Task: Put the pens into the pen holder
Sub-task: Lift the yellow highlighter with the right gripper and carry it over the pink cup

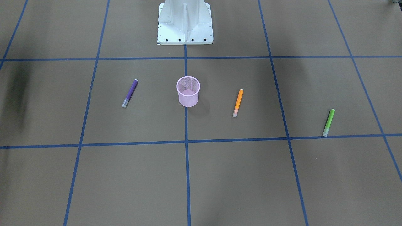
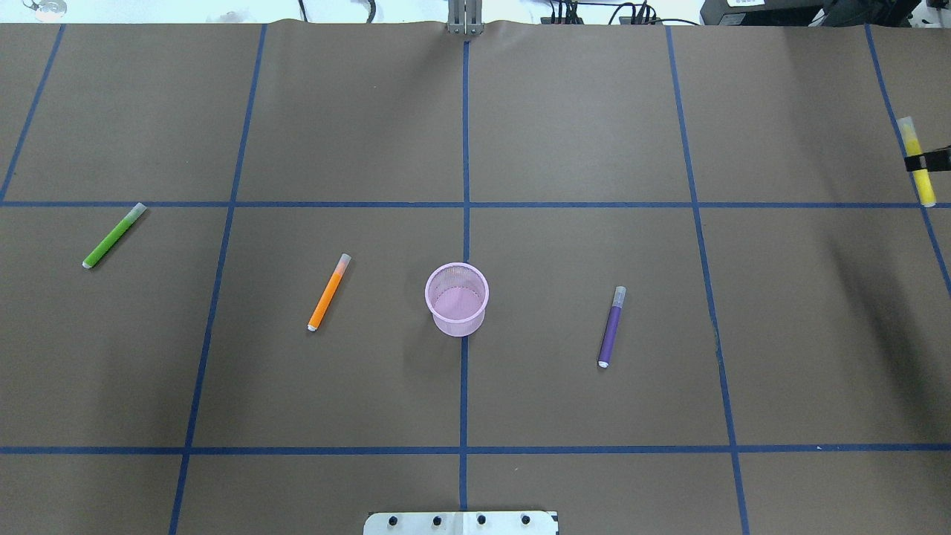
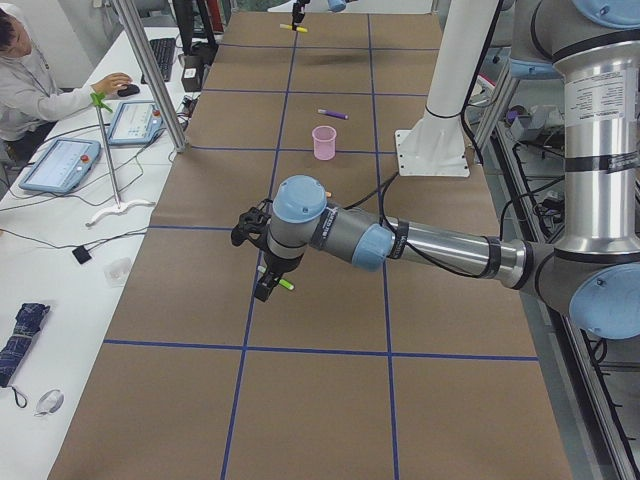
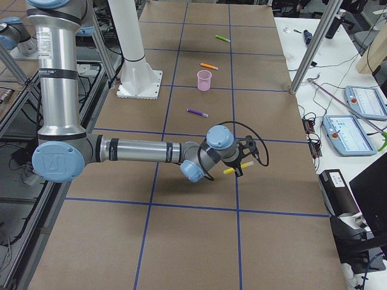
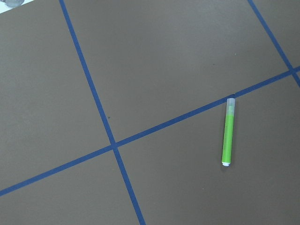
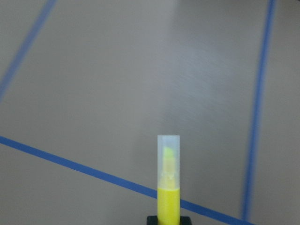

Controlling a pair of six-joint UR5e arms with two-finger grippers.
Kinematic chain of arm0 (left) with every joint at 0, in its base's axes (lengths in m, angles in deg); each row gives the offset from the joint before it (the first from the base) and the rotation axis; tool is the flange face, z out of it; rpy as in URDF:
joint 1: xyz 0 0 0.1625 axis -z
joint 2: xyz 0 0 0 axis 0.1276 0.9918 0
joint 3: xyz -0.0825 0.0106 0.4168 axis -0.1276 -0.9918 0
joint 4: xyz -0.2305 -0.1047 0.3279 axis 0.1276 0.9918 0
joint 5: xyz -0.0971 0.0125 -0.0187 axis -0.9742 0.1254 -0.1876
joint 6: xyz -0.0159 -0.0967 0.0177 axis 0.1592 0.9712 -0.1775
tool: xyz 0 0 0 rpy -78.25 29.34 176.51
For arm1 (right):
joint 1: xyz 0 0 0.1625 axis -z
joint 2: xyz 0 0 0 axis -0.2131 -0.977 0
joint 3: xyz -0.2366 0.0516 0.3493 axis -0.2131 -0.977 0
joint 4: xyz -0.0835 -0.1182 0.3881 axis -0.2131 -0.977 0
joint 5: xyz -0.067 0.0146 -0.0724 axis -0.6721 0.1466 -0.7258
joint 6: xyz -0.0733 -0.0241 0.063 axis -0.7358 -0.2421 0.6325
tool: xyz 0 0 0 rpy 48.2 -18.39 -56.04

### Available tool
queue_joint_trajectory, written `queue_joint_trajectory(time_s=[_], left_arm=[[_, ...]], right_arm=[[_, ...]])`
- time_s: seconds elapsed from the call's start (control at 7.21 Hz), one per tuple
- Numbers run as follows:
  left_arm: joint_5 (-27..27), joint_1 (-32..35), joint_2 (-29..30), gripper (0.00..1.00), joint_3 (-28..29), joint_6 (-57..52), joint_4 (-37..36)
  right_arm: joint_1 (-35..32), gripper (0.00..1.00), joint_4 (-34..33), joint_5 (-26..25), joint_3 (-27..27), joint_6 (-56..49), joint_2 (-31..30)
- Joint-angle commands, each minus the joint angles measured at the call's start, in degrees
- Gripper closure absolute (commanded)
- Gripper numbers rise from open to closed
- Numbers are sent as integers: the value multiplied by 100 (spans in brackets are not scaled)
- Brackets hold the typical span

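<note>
The pink mesh pen holder [image 2: 457, 299] stands upright at the table's middle and holds no pen; it also shows in the front view [image 1: 188, 91]. The purple pen [image 2: 611, 327] lies to its right, the orange pen [image 2: 328, 292] to its left, and the green pen [image 2: 111, 235] at the far left. My right gripper [image 2: 919, 160] is shut on a yellow pen [image 2: 923, 186] at the right edge, above the table; the right wrist view shows that pen [image 6: 168, 197] upright. My left gripper [image 3: 265, 285] hovers over the green pen [image 5: 228, 132]; it is wide open.
The robot's white base plate [image 2: 461, 522] sits at the near edge. Blue tape lines [image 2: 464, 204] grid the brown table. A desk with tablets [image 3: 135, 120] and an operator [image 3: 20, 80] runs along the far side.
</note>
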Motion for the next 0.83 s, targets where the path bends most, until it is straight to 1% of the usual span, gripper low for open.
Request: queue_joint_trajectory(time_s=[0.0, 0.14, 0.28, 0.42, 0.55, 0.69], left_arm=[[-24, -18, -1, 0, 0, -22, 263], [-50, -140, 17, 0, 26, -5, 472], [-51, -237, 43, 0, 27, -4, 483], [-59, -273, 52, 0, 18, -4, 483], [-59, -273, 61, 0, 18, -4, 483], [-59, -273, 61, 0, 26, -4, 483]], right_arm=[[909, 100, 17, -233, 1035, 986, 468], [1340, 100, 208, -713, 1151, 1485, 775], [1988, 100, 802, -1727, 1153, 1856, 926], [2708, 100, 1225, -2894, 1153, 1999, 945], [3437, 100, 1395, -4063, 1161, 1991, 1067], [4150, 100, 1397, -5006, 1083, 1991, 1399]])
